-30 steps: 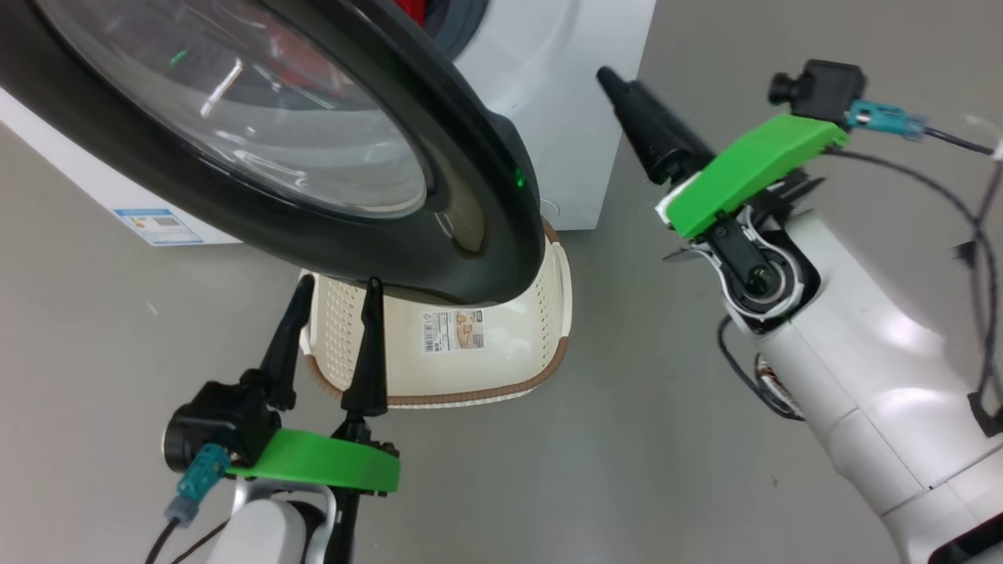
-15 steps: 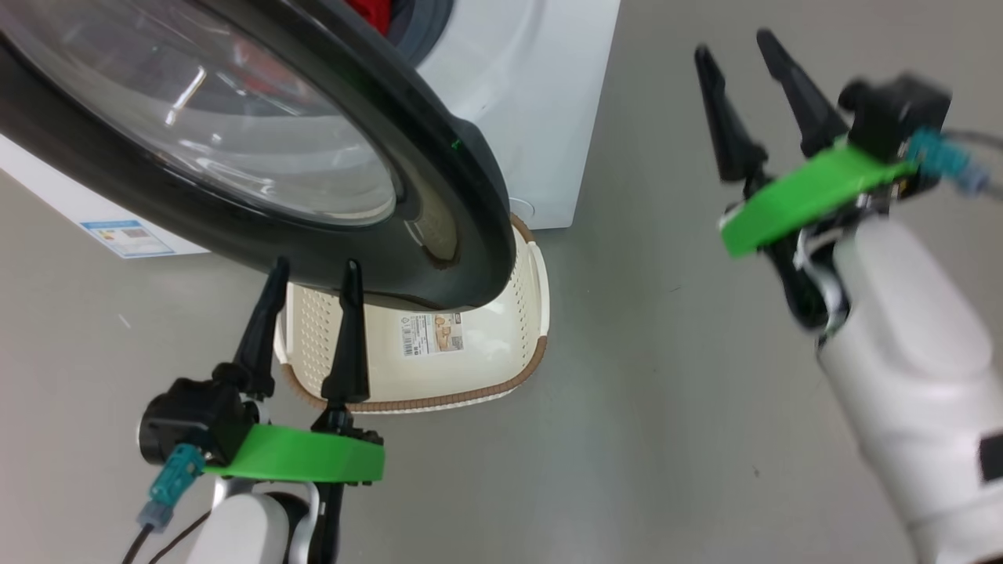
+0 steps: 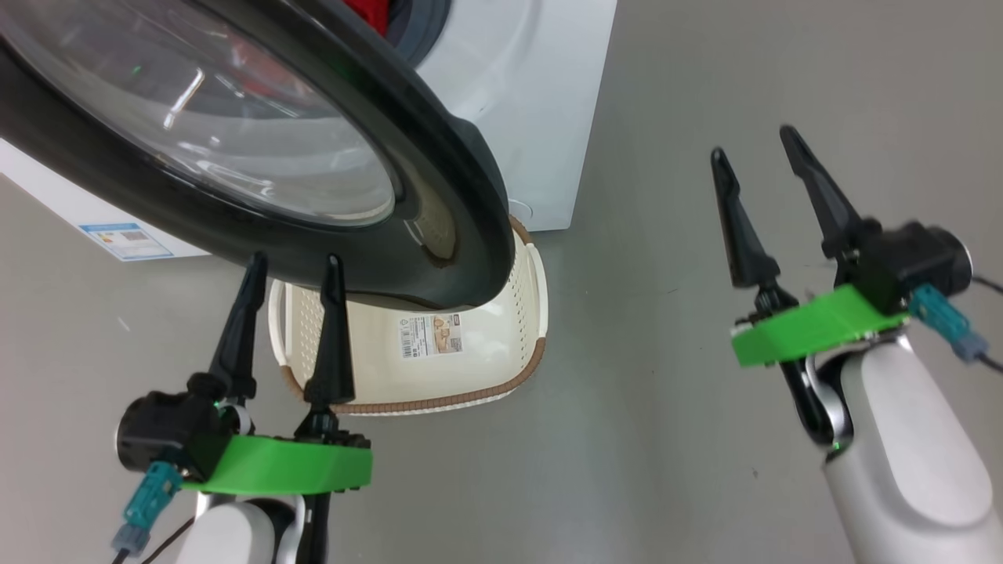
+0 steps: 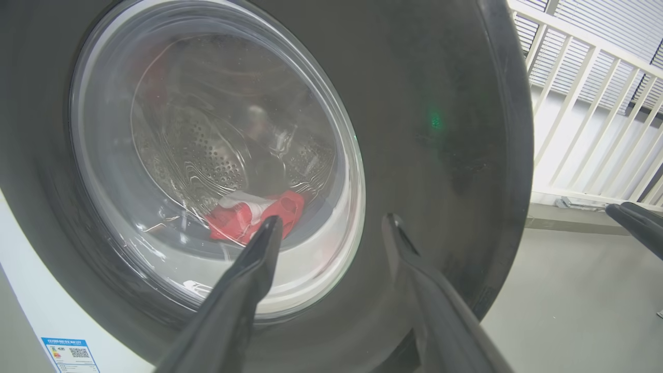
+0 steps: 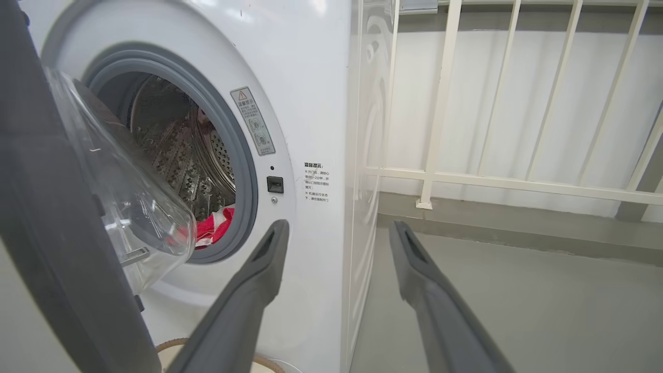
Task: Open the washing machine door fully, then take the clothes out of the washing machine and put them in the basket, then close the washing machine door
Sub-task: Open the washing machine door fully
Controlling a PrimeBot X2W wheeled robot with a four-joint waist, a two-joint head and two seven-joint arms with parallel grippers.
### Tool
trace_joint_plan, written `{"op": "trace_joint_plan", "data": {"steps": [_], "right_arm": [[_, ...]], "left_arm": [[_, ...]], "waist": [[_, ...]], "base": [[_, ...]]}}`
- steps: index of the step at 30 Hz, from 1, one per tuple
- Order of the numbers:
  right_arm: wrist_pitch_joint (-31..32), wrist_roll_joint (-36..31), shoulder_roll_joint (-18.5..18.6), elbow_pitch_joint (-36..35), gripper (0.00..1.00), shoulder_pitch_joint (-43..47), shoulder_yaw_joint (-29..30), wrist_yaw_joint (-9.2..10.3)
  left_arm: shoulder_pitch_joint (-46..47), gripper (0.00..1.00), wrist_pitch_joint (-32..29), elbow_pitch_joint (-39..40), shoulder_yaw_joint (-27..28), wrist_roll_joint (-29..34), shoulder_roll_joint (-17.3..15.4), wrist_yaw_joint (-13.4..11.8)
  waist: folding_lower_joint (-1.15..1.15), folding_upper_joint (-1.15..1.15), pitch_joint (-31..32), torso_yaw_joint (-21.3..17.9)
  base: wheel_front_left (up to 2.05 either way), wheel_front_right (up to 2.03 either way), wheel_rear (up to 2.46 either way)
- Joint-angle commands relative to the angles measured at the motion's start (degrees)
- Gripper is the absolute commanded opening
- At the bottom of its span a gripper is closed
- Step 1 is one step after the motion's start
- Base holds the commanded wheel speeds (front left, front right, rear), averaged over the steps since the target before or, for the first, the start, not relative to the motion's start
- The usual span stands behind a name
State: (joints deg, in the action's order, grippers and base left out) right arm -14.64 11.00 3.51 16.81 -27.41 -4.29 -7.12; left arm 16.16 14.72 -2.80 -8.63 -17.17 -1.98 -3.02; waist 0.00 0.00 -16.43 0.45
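Observation:
The washing machine door (image 3: 439,180), with a black rim and a clear glass bowl, stands swung out over the basket (image 3: 486,395). The white washing machine (image 3: 533,94) is behind it. Red clothes (image 3: 368,12) lie in the drum and show through the glass (image 4: 243,217) and in the opening (image 5: 212,228). My left gripper (image 3: 295,258) is open and empty, its tips just below the door's lower rim (image 4: 456,129). My right gripper (image 3: 752,141) is open and empty over the floor, right of the machine (image 5: 311,103) and apart from it.
A cream railing (image 5: 518,181) runs along the wall to the right of the machine. Grey floor spreads to the right of the basket. A blue label (image 3: 125,239) is stuck low on the machine's front.
The right arm has drawn back from the machine's corner toward the lower right. It has turned so both fingers stand apart and upright. The head view shifted slightly.

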Motion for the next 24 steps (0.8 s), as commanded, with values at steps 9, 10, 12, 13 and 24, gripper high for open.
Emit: {"op": "trace_joint_plan", "data": {"steps": [9,10,12,13,24], "right_arm": [[-0.4,0.2,-0.6,-8.3,1.0,8.2,0.0,-0.36],[-0.4,0.0,-0.6,-8.9,1.0,8.8,0.1,-0.36],[-0.4,-0.4,-0.6,-9.9,1.0,9.9,0.1,-0.36],[-0.4,-0.6,-0.6,-10.5,1.0,10.5,0.2,-0.36],[-0.4,-0.2,-0.6,-13.0,1.0,15.2,0.3,-0.36]], "left_arm": [[-1.6,1.0,0.3,1.6,2.3,1.0,-0.9,-0.2],[-1.6,1.0,0.3,1.6,2.3,1.1,-0.9,-0.2],[-1.6,1.0,0.3,1.6,2.2,1.2,-0.9,-0.1],[-1.6,1.0,0.3,1.6,2.1,1.3,-0.9,-0.1],[-2.3,1.0,0.3,1.4,1.7,1.3,-0.9,0.0]], "waist": [[0.0,0.0,0.2,0.2],[0.0,0.0,0.2,0.2],[0.0,0.0,0.2,0.2],[0.0,0.0,0.2,0.3],[0.0,0.0,0.9,1.1]], "base": [[0.0,0.0,0.0],[0.0,0.0,0.0],[0.0,0.0,0.0],[0.0,0.0,0.0],[0.0,0.0,0.0]]}}
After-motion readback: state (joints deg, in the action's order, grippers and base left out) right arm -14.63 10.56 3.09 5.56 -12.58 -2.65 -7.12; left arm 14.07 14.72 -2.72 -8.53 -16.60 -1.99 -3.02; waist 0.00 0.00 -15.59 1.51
